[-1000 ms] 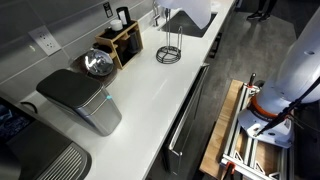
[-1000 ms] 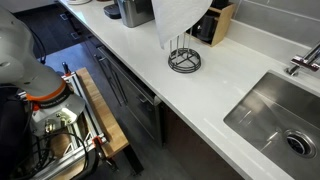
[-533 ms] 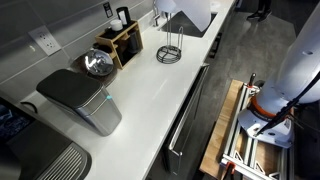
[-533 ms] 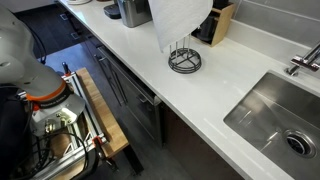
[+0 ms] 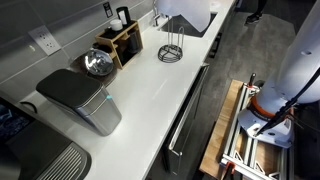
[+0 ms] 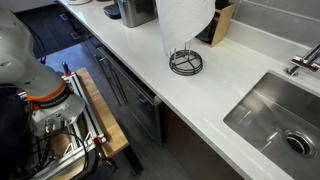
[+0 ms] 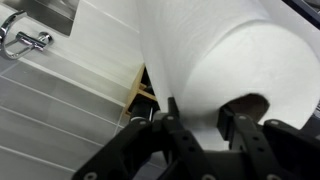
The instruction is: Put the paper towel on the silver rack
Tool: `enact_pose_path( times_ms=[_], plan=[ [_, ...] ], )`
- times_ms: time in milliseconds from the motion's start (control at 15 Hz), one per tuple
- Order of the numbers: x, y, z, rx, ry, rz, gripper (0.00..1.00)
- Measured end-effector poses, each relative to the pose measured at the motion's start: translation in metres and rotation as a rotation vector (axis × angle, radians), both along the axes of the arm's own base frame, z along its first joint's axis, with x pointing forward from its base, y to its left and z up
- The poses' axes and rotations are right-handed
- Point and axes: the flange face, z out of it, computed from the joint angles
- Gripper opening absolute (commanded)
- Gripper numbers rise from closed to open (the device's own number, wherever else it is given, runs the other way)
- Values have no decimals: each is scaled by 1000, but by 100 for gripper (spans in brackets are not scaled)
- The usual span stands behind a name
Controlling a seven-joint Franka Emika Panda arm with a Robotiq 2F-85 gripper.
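Note:
The paper towel [image 6: 184, 22] is a large white roll held in the air just above the silver rack [image 6: 185, 62], a thin wire stand with a ring base on the white counter. In an exterior view the roll [image 5: 192, 14] hangs over the rack [image 5: 172, 49] at the far end of the counter. In the wrist view the roll [image 7: 200, 60] fills the frame and my gripper [image 7: 198, 118] is shut on its wall, one finger outside, one at the core hole. The rack is hidden in the wrist view.
A wooden caddy [image 5: 122, 40] stands beside the rack, also seen in an exterior view [image 6: 218, 22]. A grey appliance [image 5: 80, 98] sits further along the counter. A sink [image 6: 275, 118] and faucet [image 7: 25, 40] are near. The counter edge drops to cabinets.
The roll has shifted slightly sideways and sits more directly over the rack's post. The rack has moved slightly.

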Motion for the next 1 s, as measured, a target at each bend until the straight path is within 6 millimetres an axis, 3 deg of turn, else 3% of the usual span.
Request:
enact_pose_path(
  times_ms=[133,467,1000],
  plan=[
    [3,0,-3,-11,11,-3,64],
    [7,1,-8,-19,33,-3,99],
    [1,5,2,-25,23,-2,100]
  ],
)
